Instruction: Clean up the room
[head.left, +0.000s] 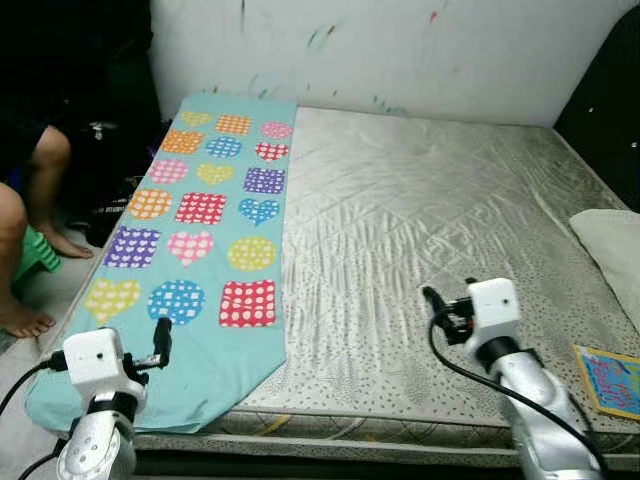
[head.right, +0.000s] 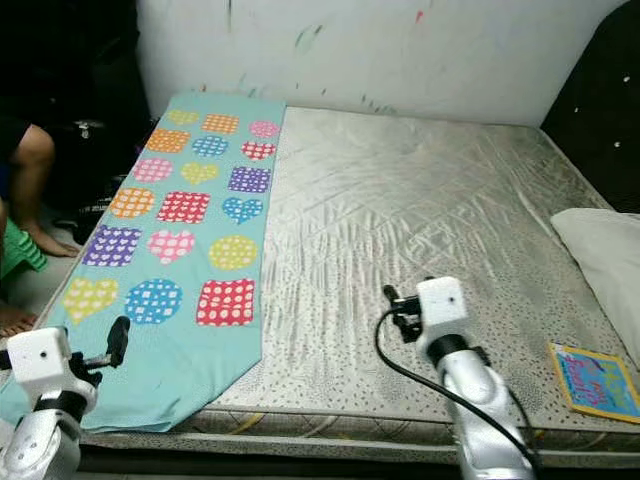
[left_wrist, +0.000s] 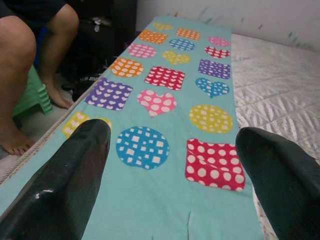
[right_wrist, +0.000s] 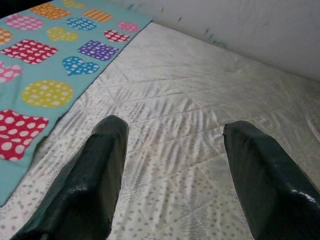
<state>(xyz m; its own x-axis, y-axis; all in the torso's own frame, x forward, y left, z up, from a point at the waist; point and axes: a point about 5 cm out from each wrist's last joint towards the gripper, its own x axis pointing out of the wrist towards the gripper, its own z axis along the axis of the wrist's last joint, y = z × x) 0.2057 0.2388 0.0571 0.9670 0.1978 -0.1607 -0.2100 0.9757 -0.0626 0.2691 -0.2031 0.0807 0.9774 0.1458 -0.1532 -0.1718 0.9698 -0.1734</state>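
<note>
Bed (head.left: 420, 230): bare quilted silver-grey mattress against a paint-flecked white wall.
Blanket (head.left: 205, 250): turquoise, printed with dotted hearts, squares and circles; laid flat as a long strip along the bed's left side, near end hanging over the front edge.
Pillow (head.right: 605, 255): white, at the bed's right edge.
Book (head.right: 592, 378): colourful cover, flat on the mattress near the front right corner, just in front of the pillow.
Left gripper (left_wrist: 170, 165): fingers spread wide, empty, above the blanket's near end.
Right gripper (right_wrist: 172, 165): fingers spread wide, empty, above bare mattress beside the blanket.
Person (head.left: 25, 215): bare legs, seated left of the bed
</note>
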